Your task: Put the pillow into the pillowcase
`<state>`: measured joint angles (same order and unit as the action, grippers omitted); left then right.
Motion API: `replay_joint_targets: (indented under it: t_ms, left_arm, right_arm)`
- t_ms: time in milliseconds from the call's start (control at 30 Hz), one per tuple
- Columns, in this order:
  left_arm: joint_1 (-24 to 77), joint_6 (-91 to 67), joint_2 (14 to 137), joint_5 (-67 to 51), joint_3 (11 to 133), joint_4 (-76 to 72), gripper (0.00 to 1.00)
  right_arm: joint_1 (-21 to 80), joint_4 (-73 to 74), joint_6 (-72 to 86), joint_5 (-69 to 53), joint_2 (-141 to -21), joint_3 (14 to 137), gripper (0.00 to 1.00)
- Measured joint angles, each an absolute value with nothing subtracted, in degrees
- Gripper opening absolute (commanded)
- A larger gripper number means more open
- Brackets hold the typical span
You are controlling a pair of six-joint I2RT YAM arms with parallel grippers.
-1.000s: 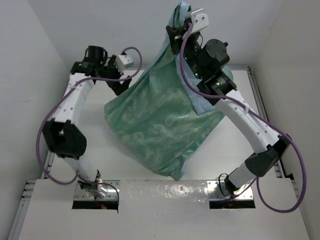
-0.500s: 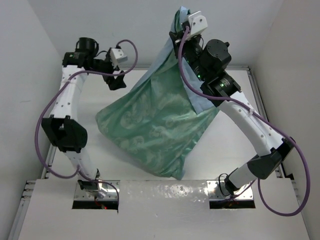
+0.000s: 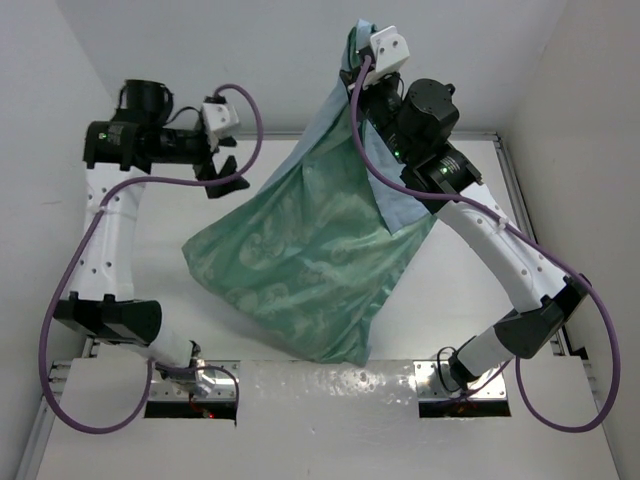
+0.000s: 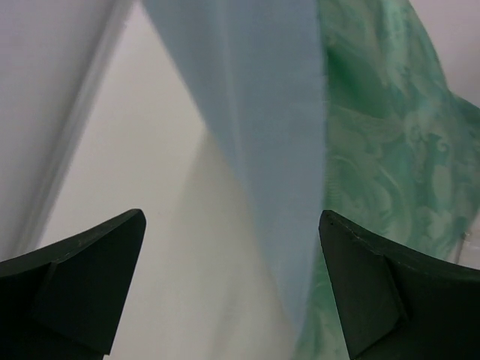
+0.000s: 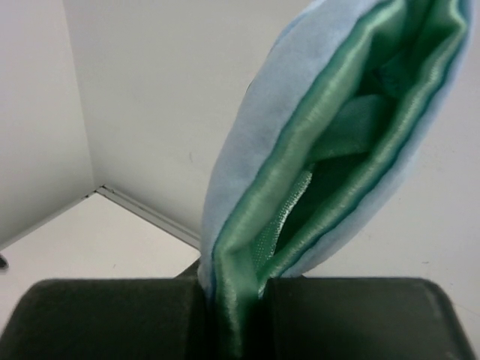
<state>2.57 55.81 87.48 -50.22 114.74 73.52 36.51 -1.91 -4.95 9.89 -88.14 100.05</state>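
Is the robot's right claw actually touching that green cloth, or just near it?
Touching. The right wrist view shows an edge of the pillowcase pinched between the shut fingers of the right gripper, with no gap on either side.

There is one green pillowcase, in the middle of the frame. There are two arms: the left arm on the left side and the right arm on the right. There are two grippers: the left gripper at upper left and the right gripper at top centre. There are two purple cables: the left cable and the right cable. There is one white table. Along the bottom there are two base plates: the left plate and the right plate.
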Motion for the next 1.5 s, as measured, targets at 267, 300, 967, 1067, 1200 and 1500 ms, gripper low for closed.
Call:
replay_joint_targets:
  t_ms: [267, 300, 967, 1067, 1200, 1500]
  left_arm:
    - [13.1, 53.32, 86.32, -40.64, 98.28, 72.53, 0.97]
    - [12.99, 52.25, 86.35, -38.83, 97.34, 71.44, 0.9]
    - [10.87, 35.66, 104.55, -2.87, 137.21, 38.54, 0.0]
    - [11.05, 37.6, 99.02, -3.22, 134.02, 36.99, 0.0]
    - [10.87, 41.25, 94.11, -6.26, 129.69, 38.02, 0.0]
    - [9.04, 61.1, 86.54, -6.59, 105.69, 64.95, 0.71]
  right_arm:
    - [36.51, -1.19, -4.67, 9.78, -88.07, 100.07, 0.0]
    - [36.51, -1.17, -4.6, 9.72, -88.01, 100.07, 0.0]
    - [22.17, 8.58, 8.27, 10.11, -103.72, 123.85, 0.0]
    - [22.26, 8.01, 8.82, 7.2, -103.28, 122.89, 0.0]
    - [21.91, 2.48, 7.66, 1.89, -97.54, 114.39, 0.0]
    - [19.42, 6.37, 5.98, -13.63, -68.29, 66.98, 0.99]
